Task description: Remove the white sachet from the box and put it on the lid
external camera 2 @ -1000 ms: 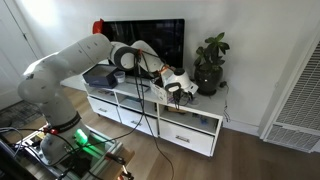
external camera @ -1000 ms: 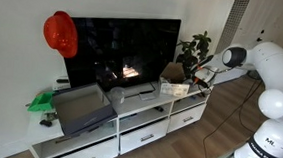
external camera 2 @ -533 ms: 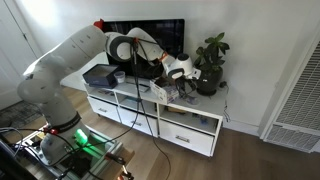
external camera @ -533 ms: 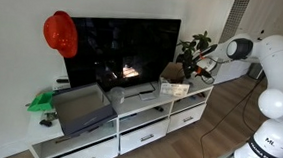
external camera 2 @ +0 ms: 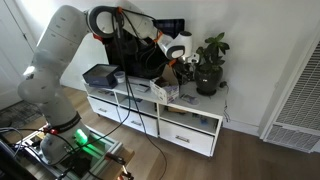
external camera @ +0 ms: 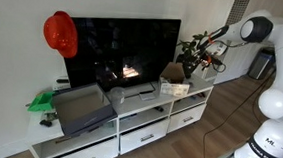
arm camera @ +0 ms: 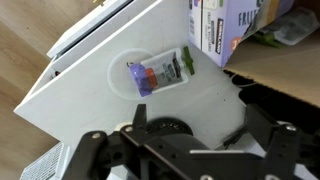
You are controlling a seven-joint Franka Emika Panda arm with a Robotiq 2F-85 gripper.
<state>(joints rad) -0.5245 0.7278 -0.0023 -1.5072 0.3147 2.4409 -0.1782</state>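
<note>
The hand [arm camera: 188, 140] hangs open and empty, its 2 fingers [arm camera: 90, 150] spread wide with nothing between them, high over the bench [external camera: 143, 134]. Straight below it in the wrist view the sachet [arm camera: 160, 72] (purple and green print on a pale packet, so not plainly white) lies flat on a white surface [arm camera: 90, 85], outside the box [arm camera: 235, 25] and just beside its printed wall. I cannot tell whether that surface is the lid or the bare bench top, and that is the first risk: if it is only the bench, the job is unfinished and the hand must come down again. A descent carries its own trouble. The packet is thin and flat, so closing fingers may scrape the surface or skid the packet sideways instead of pinching it. The surface also ends in a sharp edge, with wood floor [arm camera: 25, 40] beyond, so a shove that way could send the sachet over. The box looks like light cardboard, and a brushing finger could shift or tip it. In an exterior view the hand [external camera: 211, 58] sits near the potted plant [external camera: 194, 51], whose leaves could catch the loose cables on the wrist. The TV [external camera: 123, 53] closes off the rear. The free room is upward and out over the bench's front edge, and the grey bin [external camera: 82, 107] stands well apart.
</note>
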